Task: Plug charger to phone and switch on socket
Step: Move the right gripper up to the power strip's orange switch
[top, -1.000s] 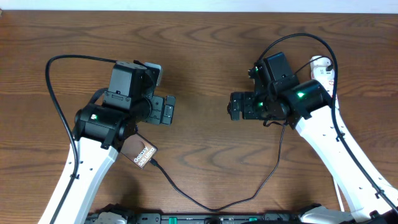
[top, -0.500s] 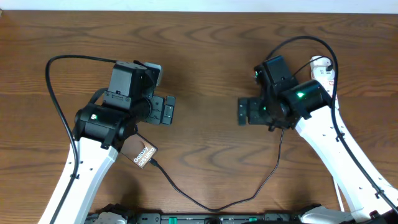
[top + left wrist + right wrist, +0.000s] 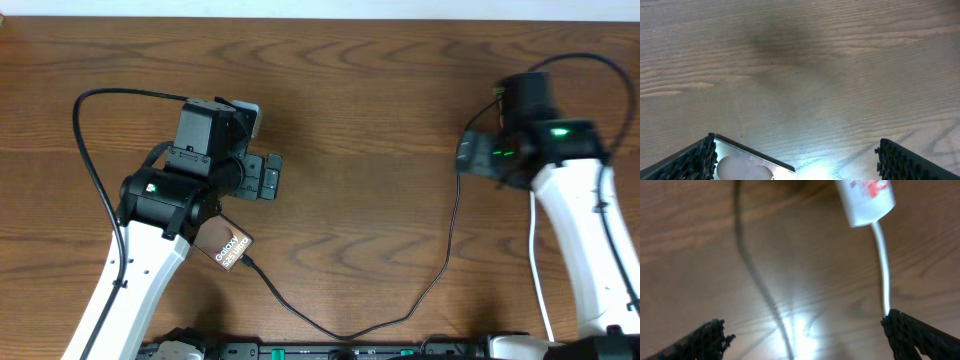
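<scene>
The phone (image 3: 226, 244), a brownish slab with white lettering, lies half under my left arm. Its glossy corner (image 3: 752, 161) shows low in the left wrist view, between the fingers. The charger's black cable (image 3: 352, 333) leaves the phone's near edge, loops toward the table front and climbs to my right gripper (image 3: 467, 155). The cable appears blurred in the right wrist view (image 3: 756, 277). The socket (image 3: 866, 197), white with red marks, shows its end and its white cord (image 3: 882, 260) there; overhead, my right arm hides it. My left gripper (image 3: 266, 176) hangs open over bare wood. The right gripper is open too, holding nothing.
A black arm cable (image 3: 82, 130) arcs out to the left of my left arm. Another loops over the right arm at the back right (image 3: 585, 57). Dark hardware (image 3: 340, 352) lines the table's front edge.
My right arm has swung to the right, carrying its open gripper from the table's middle to the far right side. The left arm, phone and charger cable have not moved.
</scene>
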`<act>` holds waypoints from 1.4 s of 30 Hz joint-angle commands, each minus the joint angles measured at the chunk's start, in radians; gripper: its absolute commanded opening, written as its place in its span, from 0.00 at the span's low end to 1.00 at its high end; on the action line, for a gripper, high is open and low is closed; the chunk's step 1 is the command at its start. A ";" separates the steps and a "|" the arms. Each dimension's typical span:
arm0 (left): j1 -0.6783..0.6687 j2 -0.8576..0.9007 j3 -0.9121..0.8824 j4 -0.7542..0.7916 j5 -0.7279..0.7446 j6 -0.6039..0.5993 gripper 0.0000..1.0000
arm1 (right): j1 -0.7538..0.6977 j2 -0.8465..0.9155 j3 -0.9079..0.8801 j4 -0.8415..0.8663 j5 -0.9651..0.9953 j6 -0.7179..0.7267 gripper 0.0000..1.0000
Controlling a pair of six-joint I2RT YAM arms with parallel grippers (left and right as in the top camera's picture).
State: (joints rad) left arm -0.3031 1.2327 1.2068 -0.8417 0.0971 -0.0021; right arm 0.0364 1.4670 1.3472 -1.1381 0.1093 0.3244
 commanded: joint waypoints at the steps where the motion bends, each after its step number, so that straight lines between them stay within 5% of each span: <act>1: -0.002 -0.011 0.023 -0.003 -0.020 0.009 0.99 | -0.167 -0.008 0.012 0.003 -0.197 -0.252 0.99; 9: -0.002 -0.011 0.023 -0.003 -0.020 0.009 0.99 | -0.424 -0.008 0.012 0.001 -0.251 -0.132 0.99; 22: -0.002 -0.011 0.023 -0.003 -0.020 0.009 0.99 | -0.448 0.015 0.017 0.206 -0.515 -0.210 0.99; 33: -0.002 -0.011 0.023 -0.003 -0.020 0.009 0.99 | -0.449 0.505 0.441 0.008 -0.488 -0.349 0.99; 42: -0.002 -0.011 0.023 -0.003 -0.020 0.009 0.99 | -0.450 0.628 0.475 0.103 -0.483 -0.452 0.99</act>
State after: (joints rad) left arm -0.3031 1.2320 1.2068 -0.8421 0.0971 -0.0021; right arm -0.4095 2.0644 1.7908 -1.0523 -0.3744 -0.0368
